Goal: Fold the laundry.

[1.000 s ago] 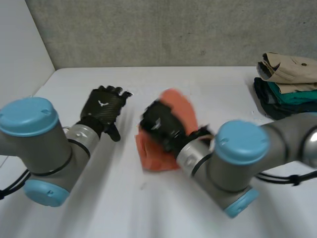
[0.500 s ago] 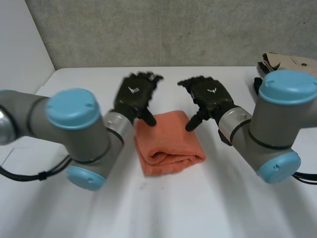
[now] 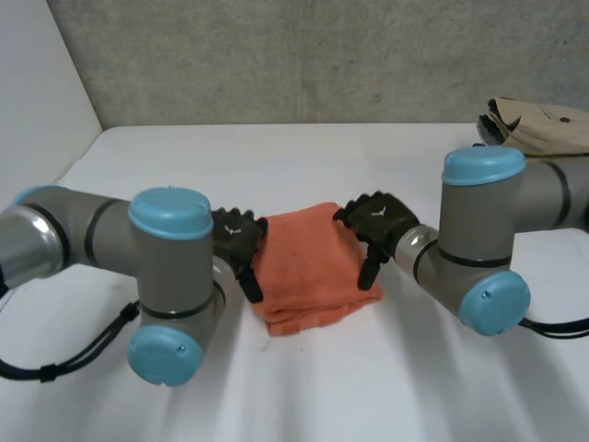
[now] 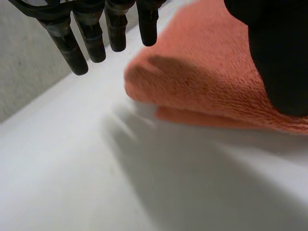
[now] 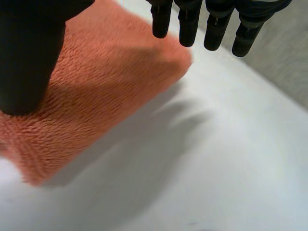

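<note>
Now | folded towel (image 3: 308, 262) at middle of table (image 3: 304, 387) | left robot hand (image 3: 237, 241) at its left edge, right robot hand (image 3: 377, 221) at its right edge, both with fingers straight, gripping nothing | we'd square both sides evenly, pressing lightly.

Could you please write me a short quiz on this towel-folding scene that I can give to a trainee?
1. True or false: the orange towel lies folded on the table, between the left hand and the right hand.
2. Where is the beige garment? A) at the table's far right, beyond the right arm; B) on the towel; C) under the left hand.
3. In the left wrist view, are the fingers straight or curled?
Key: 1 true; 2 A; 3 straight.
</note>
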Controlling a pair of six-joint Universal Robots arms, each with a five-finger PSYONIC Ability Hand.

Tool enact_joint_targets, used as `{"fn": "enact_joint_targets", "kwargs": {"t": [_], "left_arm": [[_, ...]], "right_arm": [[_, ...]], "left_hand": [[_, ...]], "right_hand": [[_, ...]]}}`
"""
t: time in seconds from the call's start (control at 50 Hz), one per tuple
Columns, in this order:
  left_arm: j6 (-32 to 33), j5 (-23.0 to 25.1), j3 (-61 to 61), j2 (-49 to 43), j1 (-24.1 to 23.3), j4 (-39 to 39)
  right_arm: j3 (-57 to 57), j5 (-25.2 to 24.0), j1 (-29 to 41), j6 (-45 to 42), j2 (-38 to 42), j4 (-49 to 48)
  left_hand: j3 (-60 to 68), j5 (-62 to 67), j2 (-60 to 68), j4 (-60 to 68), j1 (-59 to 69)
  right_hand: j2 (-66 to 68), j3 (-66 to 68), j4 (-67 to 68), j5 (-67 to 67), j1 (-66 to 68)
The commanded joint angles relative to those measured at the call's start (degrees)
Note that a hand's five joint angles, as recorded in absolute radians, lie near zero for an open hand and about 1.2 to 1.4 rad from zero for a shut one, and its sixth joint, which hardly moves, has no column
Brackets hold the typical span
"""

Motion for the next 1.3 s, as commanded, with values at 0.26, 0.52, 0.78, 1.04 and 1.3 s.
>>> {"fn": "enact_joint_targets", "kwargs": {"t": [0.26,0.52,0.78,1.04,1.3], "left_arm": [[-4.9,37.4,11.3,8.2,3.2,-1.4],[-7.2,41.5,11.6,8.2,2.8,-2.1],[-7.0,41.5,11.8,8.2,3.0,-1.7],[-7.0,41.4,12.1,8.8,4.1,-1.7],[-7.4,41.3,12.9,14.8,8.2,-1.4]], "right_arm": [[32.9,-2.8,6.4,-7.2,-13.2,-28.0],[29.5,-2.9,6.5,-7.7,-4.0,-40.6],[23.8,-3.3,6.5,-7.3,-0.4,-42.7],[16.5,-3.8,6.4,-6.2,1.5,-43.0],[2.5,-3.7,2.7,-0.1,0.3,-43.9]], "left_hand": [[-1.3,-2.0,-1.2,-0.8,-0.4],[-1.2,-1.8,-1.0,-0.6,-0.2],[-0.8,-1.5,-0.7,-0.3,0.1],[-0.8,-1.5,-0.7,-0.3,0.1],[-0.8,-1.5,-0.7,-0.3,0.1]], "right_hand": [[-2.1,-2.0,-2.2,-2.7,-2.8],[-0.7,-0.6,-0.8,-1.3,-1.4],[11.1,11.2,11.0,10.5,10.4],[67.9,68.0,67.8,67.3,67.2],[67.9,68.0,67.8,67.3,67.2]]}}
